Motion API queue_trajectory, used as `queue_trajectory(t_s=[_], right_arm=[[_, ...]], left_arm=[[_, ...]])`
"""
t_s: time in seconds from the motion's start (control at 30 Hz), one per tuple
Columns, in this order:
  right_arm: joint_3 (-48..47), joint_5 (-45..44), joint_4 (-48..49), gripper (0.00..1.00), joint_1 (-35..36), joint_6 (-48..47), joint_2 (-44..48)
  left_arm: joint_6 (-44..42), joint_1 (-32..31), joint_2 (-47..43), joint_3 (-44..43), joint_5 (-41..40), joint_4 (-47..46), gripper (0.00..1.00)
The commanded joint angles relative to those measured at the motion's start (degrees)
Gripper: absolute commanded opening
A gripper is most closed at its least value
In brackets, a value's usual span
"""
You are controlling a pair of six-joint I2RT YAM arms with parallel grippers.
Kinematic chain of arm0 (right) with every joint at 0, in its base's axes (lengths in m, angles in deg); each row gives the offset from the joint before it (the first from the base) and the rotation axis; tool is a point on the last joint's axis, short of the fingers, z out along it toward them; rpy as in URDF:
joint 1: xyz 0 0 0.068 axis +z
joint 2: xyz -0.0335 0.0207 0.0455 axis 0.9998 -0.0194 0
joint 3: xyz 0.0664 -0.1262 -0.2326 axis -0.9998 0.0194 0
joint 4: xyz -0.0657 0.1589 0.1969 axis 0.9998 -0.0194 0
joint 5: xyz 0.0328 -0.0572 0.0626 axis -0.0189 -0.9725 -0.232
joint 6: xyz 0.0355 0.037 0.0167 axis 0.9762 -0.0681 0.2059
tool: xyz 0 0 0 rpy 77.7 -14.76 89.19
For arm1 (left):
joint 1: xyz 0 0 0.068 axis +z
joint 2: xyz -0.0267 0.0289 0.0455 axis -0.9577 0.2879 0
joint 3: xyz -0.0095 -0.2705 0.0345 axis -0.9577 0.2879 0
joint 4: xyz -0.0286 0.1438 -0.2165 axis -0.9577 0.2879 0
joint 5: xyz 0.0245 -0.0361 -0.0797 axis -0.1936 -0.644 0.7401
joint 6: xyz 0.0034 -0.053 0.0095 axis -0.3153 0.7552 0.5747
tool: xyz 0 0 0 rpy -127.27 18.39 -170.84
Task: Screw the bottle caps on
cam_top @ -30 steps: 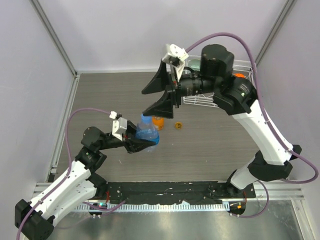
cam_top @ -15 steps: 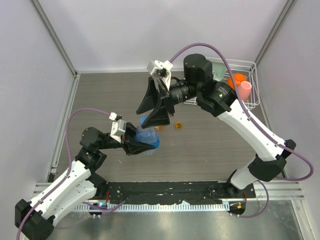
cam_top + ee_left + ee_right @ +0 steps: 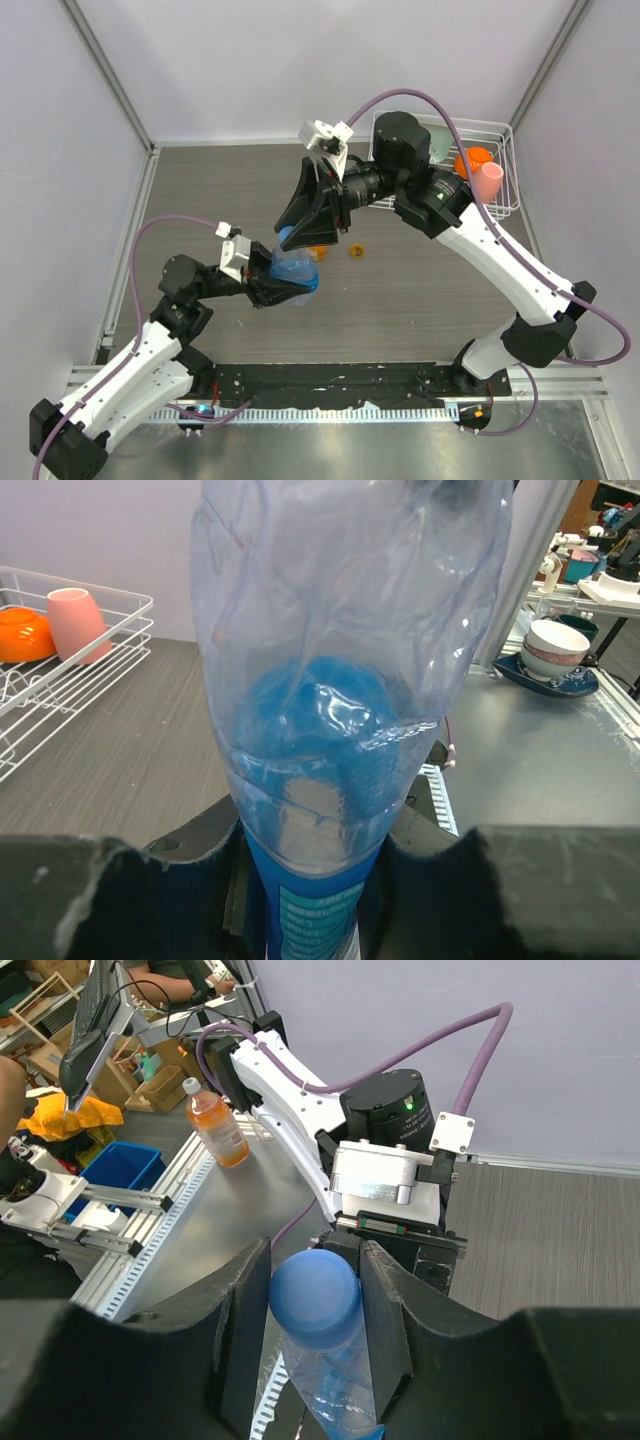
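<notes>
My left gripper (image 3: 272,290) is shut on the clear bottle with the blue label (image 3: 296,274), holding it by its lower body (image 3: 312,780) with the neck tilted up and away. The blue cap (image 3: 315,1295) sits on the bottle's neck. My right gripper (image 3: 314,1310) is shut around the cap, a finger pressed on each side. In the top view the right gripper (image 3: 300,232) hangs over the bottle's top. The squat orange bottle (image 3: 318,250) stands just behind, mostly hidden by the right fingers. The orange-amber cap (image 3: 356,250) lies loose on the table to its right.
A white wire basket (image 3: 510,170) at the back right holds an orange bowl (image 3: 470,160) and a pink cup (image 3: 488,180); they also show in the left wrist view, basket (image 3: 60,690). The side walls stand close on the left and right.
My right gripper has swung down and to the left from above the basket's edge onto the bottle's top and closed round the blue cap. The left gripper kept the bottle nearly still.
</notes>
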Motion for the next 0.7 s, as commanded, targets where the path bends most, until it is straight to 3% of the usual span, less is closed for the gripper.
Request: queue_trajectory(t_s=[0.0,0.1,0.4,0.57,0.67], right_arm=[[0.3,0.9,2.6,0.47,0.0,1.0,3.2],[0.6,0.3,2.6,0.47,0.0,0.7,3.4],[1.2,-5.1,1.0,0.2,0.0,-1.0,3.2],[1.4,-16.9,-5.4,0.1,0.1,-4.3,2.9],[3.1,-28.6,-5.9,0.08,1.4,-4.9,3.4]], left_arm=[[1.8,0.6,-0.7,-2.6,-3.1,-2.1,0.0],[2.0,0.7,-0.8,-2.6,-4.2,-1.9,0.0],[2.4,1.2,-0.9,-3.0,-9.5,-0.9,0.0],[2.2,1.4,-1.0,-4.0,-15.3,0.5,0.0],[0.2,1.4,-0.9,-4.2,-19.4,1.2,0.0]])
